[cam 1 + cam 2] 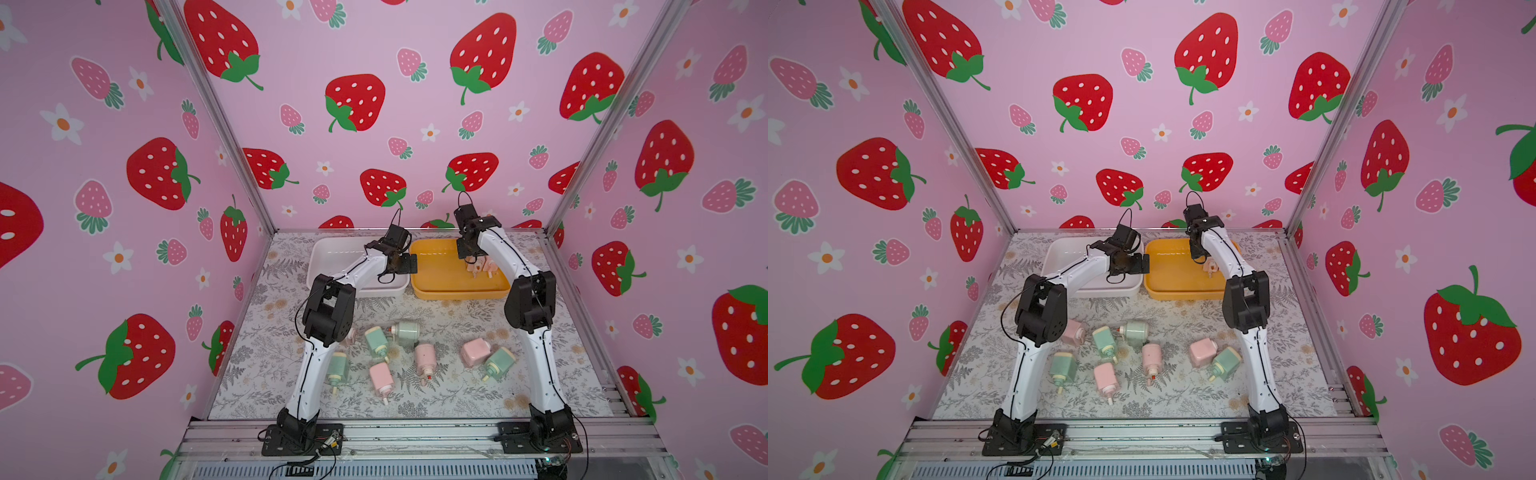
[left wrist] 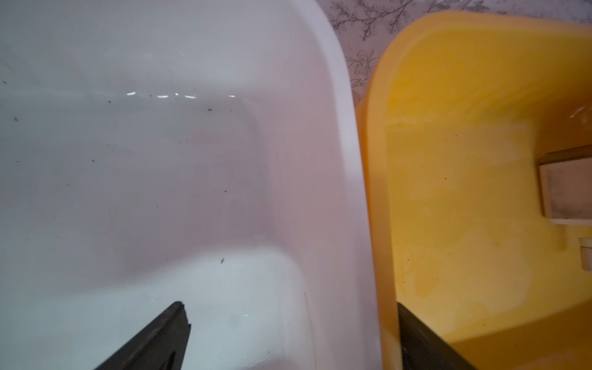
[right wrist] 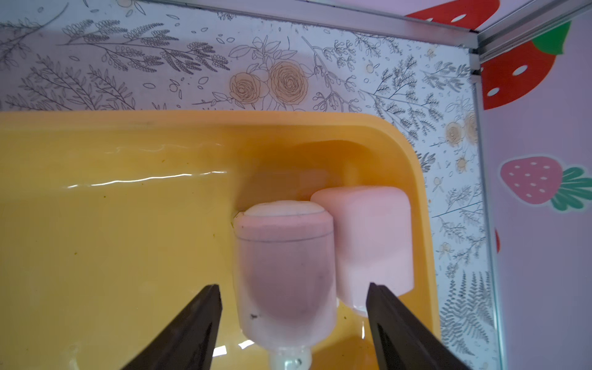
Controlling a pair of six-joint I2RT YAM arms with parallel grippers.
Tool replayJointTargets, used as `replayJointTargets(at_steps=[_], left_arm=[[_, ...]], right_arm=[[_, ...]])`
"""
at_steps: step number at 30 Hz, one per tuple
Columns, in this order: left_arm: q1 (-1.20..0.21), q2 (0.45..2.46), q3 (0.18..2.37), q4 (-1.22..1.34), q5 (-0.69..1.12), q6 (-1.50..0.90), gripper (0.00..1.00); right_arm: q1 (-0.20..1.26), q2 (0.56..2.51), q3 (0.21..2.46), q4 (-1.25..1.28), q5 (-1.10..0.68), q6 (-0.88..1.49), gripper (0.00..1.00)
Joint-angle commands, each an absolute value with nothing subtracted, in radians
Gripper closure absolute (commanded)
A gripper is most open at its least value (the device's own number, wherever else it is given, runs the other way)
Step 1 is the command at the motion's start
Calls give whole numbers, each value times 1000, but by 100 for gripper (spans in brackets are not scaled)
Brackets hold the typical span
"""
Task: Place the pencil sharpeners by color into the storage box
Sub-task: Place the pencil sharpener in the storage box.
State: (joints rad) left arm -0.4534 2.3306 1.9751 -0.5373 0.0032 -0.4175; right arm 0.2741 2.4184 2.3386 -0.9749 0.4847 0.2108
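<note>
now: r gripper (image 3: pixel 293 286) jaws spread astride pink sharpener (image 3: pixel 283 262), yellow tray (image 3: pixel 128 123) corner; l gripper (image 2: pixel 288 304) spread, empty; risk: finger snags sharpener lifting out.

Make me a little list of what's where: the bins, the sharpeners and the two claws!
Yellow bin: two pink sharpeners inside, side by side
White bin: no sharpeners visible
Table: four green sharpeners, four more pink, one partly behind the left arm
Right gripper: open, jaws either side of one pink sharpener in the yellow bin
Left gripper: open, empty, above where the bins meet
</note>
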Motion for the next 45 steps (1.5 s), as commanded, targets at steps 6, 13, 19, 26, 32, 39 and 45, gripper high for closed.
replayJointTargets(at_steps=[6, 13, 19, 26, 32, 39, 45], left_arm=[[-445, 2310, 1986, -563, 7, -425, 0], [-445, 2311, 1986, -566, 5, -425, 0], [-443, 2313, 1987, -565, 4, -425, 0], [-443, 2309, 1978, -564, 2, -426, 0], [-441, 2306, 1971, -560, 2, -425, 0], [-440, 2304, 1969, -558, 6, -429, 0], [-439, 2296, 1967, -560, 3, -425, 0]], right_arm=[[287, 2424, 2313, -936, 605, 103, 0], [295, 2461, 2316, -911, 626, 60, 0], [306, 2482, 2320, -908, 622, 40, 0], [308, 2493, 2310, -914, 650, 68, 0], [308, 2507, 2306, -921, 727, 35, 0], [308, 2505, 2309, -917, 742, 0, 0], [310, 2504, 2316, -917, 725, -12, 0]])
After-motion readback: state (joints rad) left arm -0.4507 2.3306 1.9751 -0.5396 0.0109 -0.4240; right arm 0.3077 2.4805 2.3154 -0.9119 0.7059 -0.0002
